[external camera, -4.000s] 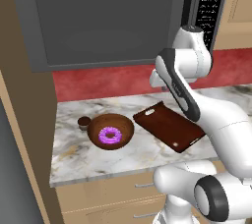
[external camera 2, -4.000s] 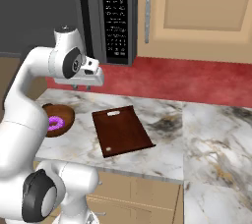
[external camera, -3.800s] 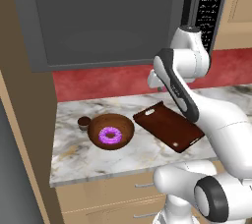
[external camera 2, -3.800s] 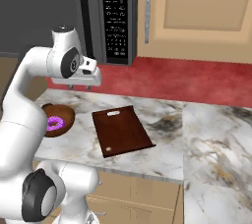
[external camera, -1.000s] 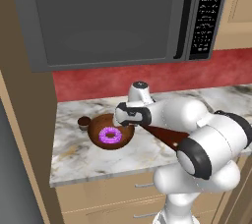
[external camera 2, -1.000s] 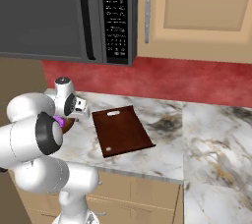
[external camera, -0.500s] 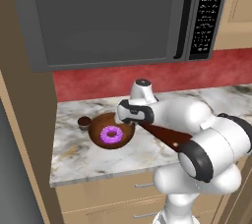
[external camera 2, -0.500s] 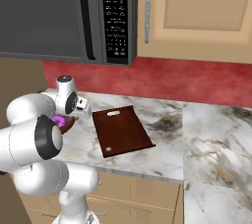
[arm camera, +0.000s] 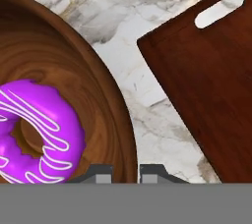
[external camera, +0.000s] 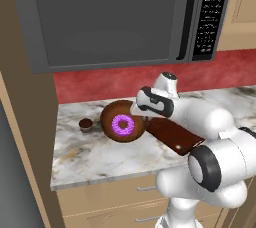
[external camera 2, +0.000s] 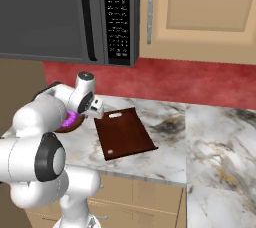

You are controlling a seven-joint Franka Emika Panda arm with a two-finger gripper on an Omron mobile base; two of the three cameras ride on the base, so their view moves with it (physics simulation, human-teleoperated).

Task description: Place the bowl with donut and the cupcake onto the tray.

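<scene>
My gripper [external camera: 137,113] is shut on the right rim of the brown wooden bowl [external camera: 114,113], which hangs just above the counter, tilted toward the left base camera. The purple-iced donut [external camera: 122,124] lies inside it. In the hand view the bowl [arm camera: 74,70] rim runs between my two fingertips [arm camera: 101,173], with the donut [arm camera: 44,134] at lower left. The small dark cupcake [external camera: 86,124] stands on the counter left of the bowl. The dark reddish tray [external camera: 172,133] lies flat to the right, its slot handle [arm camera: 219,9] at the far end. From the right base view, the arm partly hides the bowl [external camera 2: 64,126].
A large microwave [external camera: 115,19] hangs low above the marble counter [external camera: 95,157]. A red backsplash [external camera 2: 190,82] runs behind. A tall wooden cabinet side [external camera: 25,137] closes off the left end. The counter front edge lies close to the tray.
The jaws have closed on the bowl's rim. The bowl with the donut has risen off the counter and tipped. Cupcake and tray have not moved.
</scene>
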